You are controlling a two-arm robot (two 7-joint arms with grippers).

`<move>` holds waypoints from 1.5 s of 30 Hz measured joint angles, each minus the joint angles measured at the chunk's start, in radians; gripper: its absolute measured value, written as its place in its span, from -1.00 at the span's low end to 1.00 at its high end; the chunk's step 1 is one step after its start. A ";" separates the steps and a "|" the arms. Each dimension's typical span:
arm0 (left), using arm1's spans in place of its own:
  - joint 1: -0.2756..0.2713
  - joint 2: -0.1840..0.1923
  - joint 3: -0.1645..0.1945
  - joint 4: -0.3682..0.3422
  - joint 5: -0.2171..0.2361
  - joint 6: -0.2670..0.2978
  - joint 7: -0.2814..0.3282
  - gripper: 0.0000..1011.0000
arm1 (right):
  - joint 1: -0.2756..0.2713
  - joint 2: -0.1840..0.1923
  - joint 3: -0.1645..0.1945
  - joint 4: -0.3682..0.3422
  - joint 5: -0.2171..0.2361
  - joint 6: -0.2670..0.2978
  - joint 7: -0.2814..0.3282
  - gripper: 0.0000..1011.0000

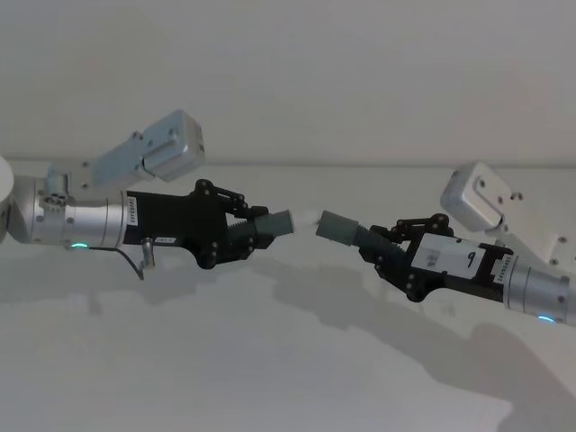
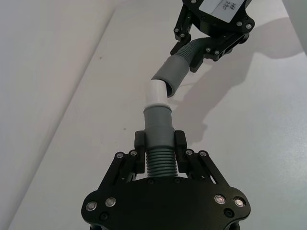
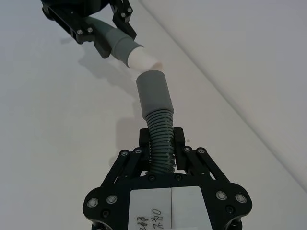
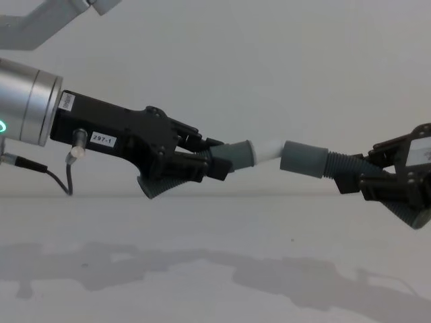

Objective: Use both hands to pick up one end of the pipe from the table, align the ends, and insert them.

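Both pipe pieces are up off the counter point(image 1: 288, 378), so this looks like the aligning step. The left pincer point(image 1: 256, 232) is clamped on the ribbed part of one piece point(image 4: 236, 155), its whitish tip point(image 4: 269, 147) pointing right. The right pincer point(image 1: 382, 245) grips the other piece point(image 4: 316, 161), its grey sleeve point(image 1: 337, 227) facing left. The ends sit just apart and slightly angled. Next, I'd judge, level them and push together. Two pieces, two pincers.
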 joint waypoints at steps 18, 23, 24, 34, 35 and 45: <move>-0.002 -0.004 0.025 0.001 -0.015 0.004 -0.001 -0.31 | 0.005 0.027 -0.003 -0.052 0.021 -0.017 0.005 -0.45; -0.003 -0.006 0.030 0.002 -0.021 0.003 -0.005 -0.31 | 0.006 0.034 -0.006 -0.065 0.025 -0.024 0.010 -0.45; -0.003 -0.006 0.031 0.002 -0.023 0.002 -0.006 -0.31 | 0.006 0.035 -0.007 -0.066 0.026 -0.024 0.011 -0.45; -0.005 -0.006 0.034 0.002 -0.033 -0.003 -0.009 -0.31 | 0.011 0.047 -0.016 -0.078 0.035 -0.027 0.017 -0.46; -0.005 -0.006 0.035 0.001 -0.034 -0.004 -0.010 -0.31 | 0.012 0.048 -0.017 -0.078 0.036 -0.027 0.017 -0.46; -0.005 -0.007 0.036 0.000 -0.039 -0.006 -0.011 -0.31 | 0.015 0.052 -0.023 -0.078 0.041 -0.027 0.011 -0.45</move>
